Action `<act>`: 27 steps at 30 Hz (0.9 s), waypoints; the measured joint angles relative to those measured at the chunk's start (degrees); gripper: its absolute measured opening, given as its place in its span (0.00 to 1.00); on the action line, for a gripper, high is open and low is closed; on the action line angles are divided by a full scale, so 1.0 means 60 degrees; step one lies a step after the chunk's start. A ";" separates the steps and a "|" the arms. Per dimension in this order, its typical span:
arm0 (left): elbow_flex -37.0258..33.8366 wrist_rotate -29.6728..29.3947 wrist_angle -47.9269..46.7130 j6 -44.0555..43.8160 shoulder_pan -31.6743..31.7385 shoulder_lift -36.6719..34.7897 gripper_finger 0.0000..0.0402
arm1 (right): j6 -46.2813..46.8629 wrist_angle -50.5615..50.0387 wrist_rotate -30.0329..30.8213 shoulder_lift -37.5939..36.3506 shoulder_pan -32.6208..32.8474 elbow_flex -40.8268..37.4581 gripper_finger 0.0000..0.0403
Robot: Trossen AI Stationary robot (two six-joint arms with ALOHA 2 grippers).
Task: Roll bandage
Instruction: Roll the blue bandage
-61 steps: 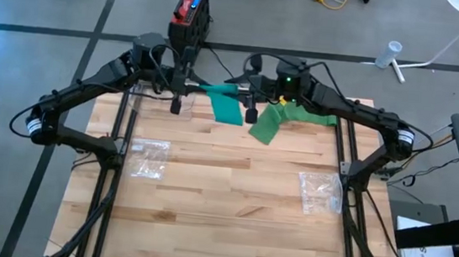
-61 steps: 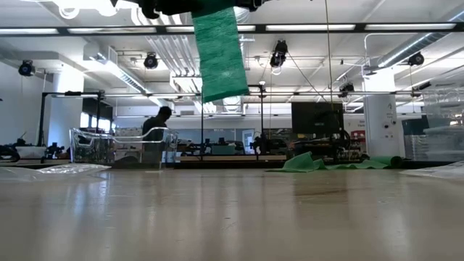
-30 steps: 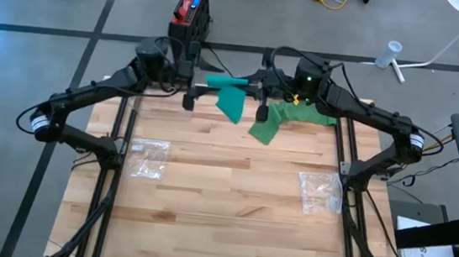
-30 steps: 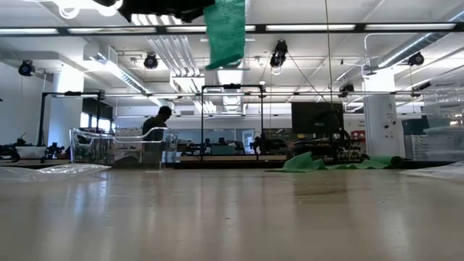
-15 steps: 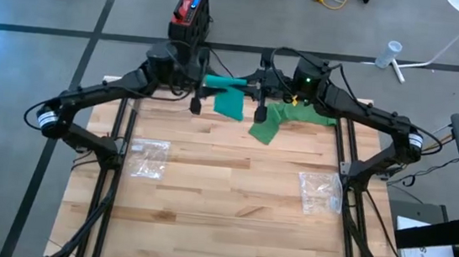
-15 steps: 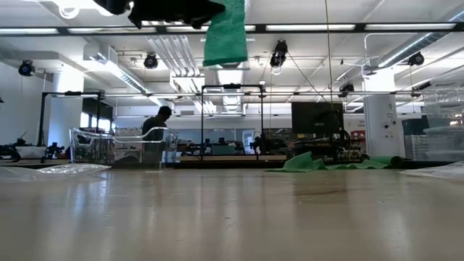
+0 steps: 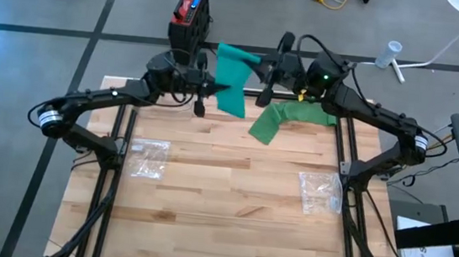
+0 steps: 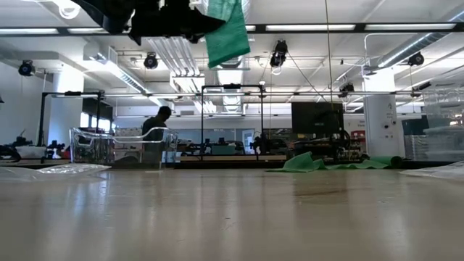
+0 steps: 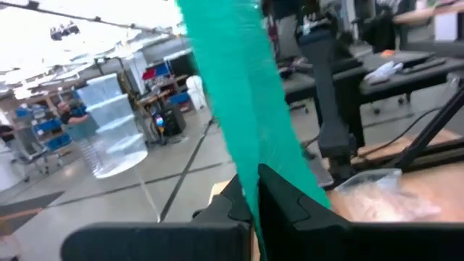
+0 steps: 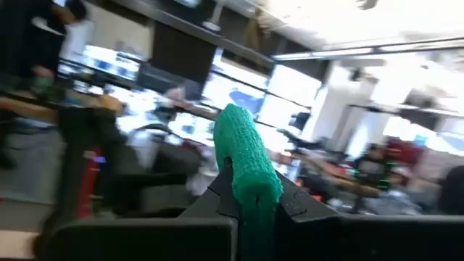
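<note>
Now we are holding the bandage (image 7: 232,82) aloft, both sets of fingers clamped on it: left gripper (image 7: 214,82), right gripper (image 7: 263,65). Next we judge another winding turn is needed, keeping tension.

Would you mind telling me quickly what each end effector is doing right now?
Left end effector: closed on the green bandage, held up in the air.
Right end effector: closed on the same bandage, at its rolled end.

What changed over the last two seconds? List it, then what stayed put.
The left gripper moved rightward to the green bandage and shut on it. The right gripper closed on the bandage and swung farther back. Unchanged: the crumpled green bandage on the table and both plastic bags.
</note>
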 joint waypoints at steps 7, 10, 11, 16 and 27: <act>0.0062 -0.0045 0.0195 0.0151 -0.0108 -0.0113 0.02 | -0.0230 0.0022 0.0571 0.0380 0.0007 -0.0004 0.03; 0.0321 -0.0108 -0.0926 0.0770 -0.0058 -0.0409 0.08 | -0.0507 -0.0037 0.0038 0.0420 0.0004 -0.0053 0.03; 0.0429 -0.0283 -0.1436 0.1047 -0.0021 -0.0534 0.12 | -0.0564 -0.0019 -0.0206 0.0420 0.0004 -0.0055 0.03; 0.0846 -0.1373 -0.3553 0.2218 0.0034 -0.1096 0.33 | -0.1098 -0.0206 -0.0664 0.0369 -0.0063 -0.0084 0.03; 0.2527 -0.1249 -0.6319 0.3001 0.0357 -0.1902 0.73 | -0.4936 -0.1094 -0.2033 0.0368 -0.0170 -0.0194 0.03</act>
